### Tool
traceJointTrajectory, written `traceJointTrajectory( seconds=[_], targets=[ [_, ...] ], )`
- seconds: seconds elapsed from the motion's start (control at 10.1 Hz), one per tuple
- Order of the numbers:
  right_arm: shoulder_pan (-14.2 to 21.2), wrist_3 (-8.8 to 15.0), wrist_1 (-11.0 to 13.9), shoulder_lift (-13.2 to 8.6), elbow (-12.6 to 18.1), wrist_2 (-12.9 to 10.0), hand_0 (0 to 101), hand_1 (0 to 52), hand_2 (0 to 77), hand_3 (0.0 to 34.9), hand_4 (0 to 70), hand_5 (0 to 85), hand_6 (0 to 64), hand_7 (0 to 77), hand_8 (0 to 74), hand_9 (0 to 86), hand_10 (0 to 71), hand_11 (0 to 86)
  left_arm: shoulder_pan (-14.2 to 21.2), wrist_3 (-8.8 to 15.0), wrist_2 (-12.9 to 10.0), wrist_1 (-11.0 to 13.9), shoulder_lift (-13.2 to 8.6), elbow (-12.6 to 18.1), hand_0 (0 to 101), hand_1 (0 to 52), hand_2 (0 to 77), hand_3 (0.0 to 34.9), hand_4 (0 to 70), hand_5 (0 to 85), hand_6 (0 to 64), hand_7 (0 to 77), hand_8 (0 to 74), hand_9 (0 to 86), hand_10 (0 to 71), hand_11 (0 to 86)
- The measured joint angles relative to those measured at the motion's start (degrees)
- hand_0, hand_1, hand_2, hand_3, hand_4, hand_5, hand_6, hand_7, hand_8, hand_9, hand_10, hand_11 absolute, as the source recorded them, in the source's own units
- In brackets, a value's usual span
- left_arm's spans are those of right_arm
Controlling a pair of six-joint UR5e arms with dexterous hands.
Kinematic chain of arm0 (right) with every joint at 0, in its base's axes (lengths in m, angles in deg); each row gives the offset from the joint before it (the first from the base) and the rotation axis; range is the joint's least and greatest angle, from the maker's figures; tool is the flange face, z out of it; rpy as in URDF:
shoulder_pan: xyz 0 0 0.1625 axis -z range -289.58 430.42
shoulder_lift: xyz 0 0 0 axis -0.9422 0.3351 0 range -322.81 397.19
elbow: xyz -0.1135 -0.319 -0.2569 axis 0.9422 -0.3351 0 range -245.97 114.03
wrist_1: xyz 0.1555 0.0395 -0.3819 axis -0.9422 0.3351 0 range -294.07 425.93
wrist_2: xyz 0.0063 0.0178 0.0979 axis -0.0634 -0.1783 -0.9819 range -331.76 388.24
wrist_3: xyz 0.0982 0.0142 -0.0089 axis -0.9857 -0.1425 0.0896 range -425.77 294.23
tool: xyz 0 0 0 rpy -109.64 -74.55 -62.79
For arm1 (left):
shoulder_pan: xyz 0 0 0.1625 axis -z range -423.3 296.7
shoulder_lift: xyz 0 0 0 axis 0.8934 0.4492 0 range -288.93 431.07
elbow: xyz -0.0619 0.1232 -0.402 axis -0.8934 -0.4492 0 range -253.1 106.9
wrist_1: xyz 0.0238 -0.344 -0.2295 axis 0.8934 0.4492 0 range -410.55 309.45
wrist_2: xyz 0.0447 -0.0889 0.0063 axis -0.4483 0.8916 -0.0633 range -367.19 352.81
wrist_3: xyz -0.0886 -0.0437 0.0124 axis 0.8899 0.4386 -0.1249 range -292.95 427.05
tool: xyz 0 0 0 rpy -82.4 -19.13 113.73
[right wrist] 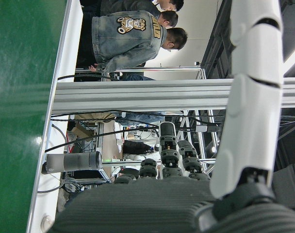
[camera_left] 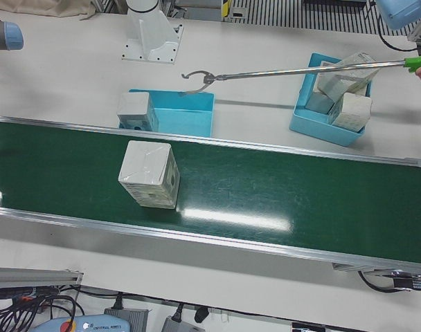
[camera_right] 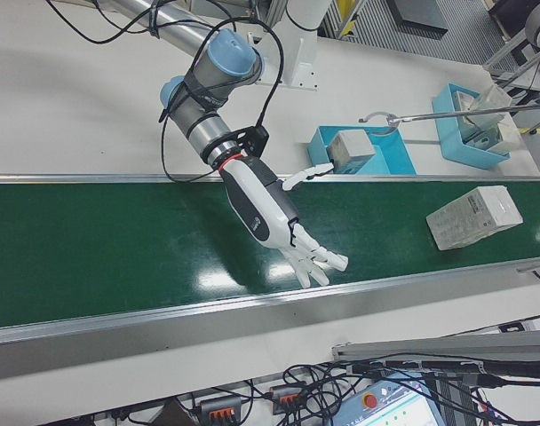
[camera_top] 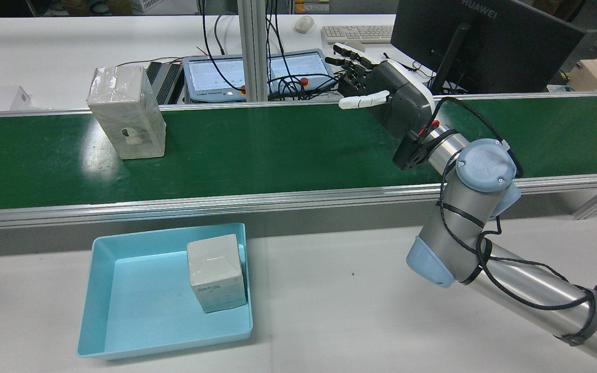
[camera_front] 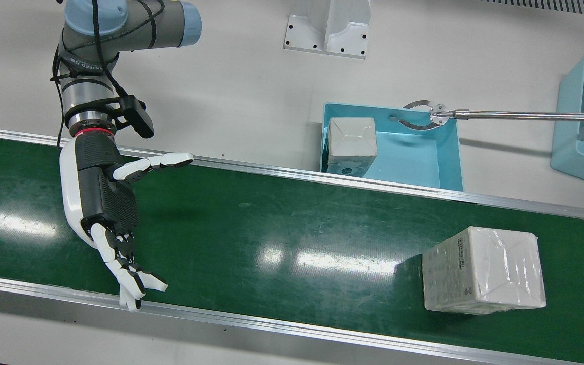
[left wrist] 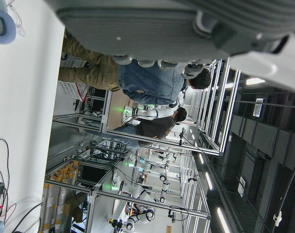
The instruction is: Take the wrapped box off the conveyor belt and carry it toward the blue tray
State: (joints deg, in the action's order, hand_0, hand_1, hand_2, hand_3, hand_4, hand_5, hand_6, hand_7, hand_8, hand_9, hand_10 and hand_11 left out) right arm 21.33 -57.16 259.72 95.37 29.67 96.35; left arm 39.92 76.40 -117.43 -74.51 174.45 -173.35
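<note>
green belting runs the length of the station as a conveyor belt (camera_front: 282, 228) with aluminium rails on both edges, set into a pale worktop (camera_top: 329, 290). behind it in the rear view stands a dark monitor (camera_top: 485, 41) lettered "huawei"; the arm joint reads "universal robots". the right hand (camera_front: 104, 203) hangs over the belt, palm turned along it, its fingers (camera_front: 130, 274) spread apart and holding nothing, their tips reaching out over the operators'-side rail. the wrapped box (camera_front: 483, 269) lies on the belt well apart from those fingers, far down the belt on the side the palm faces, with only bare green between them. it carries a printed label on one side, too small to read. the blue tray (camera_front: 446, 157) sits on the worktop just past the robot-side rail, with another wrapped box (camera_front: 352, 139) in one corner. a grabber pole (camera_front: 515, 115) reaches over the tray's rim. the left hand shows only in its own view, as a blurred edge; whether its fingers are spread or closed i cannot tell.
</note>
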Motion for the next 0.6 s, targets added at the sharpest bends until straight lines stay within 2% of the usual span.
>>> traceJointTrajectory(
  seconds=[0.6],
  targets=[
    [0.0, -0.1, -0.1, 0.0, -0.1, 0.0, 46, 12.5, 11.4, 0.0, 7.1, 9.8, 6.5, 18.0, 3.3, 6.5, 0.0, 1.1, 0.0, 0.0, 0.0, 0.0, 0.0, 0.0, 0, 0.0, 1.1, 0.0, 0.0, 1.1, 0.5, 0.5, 0.5, 0.0, 0.0, 0.5]
  ],
)
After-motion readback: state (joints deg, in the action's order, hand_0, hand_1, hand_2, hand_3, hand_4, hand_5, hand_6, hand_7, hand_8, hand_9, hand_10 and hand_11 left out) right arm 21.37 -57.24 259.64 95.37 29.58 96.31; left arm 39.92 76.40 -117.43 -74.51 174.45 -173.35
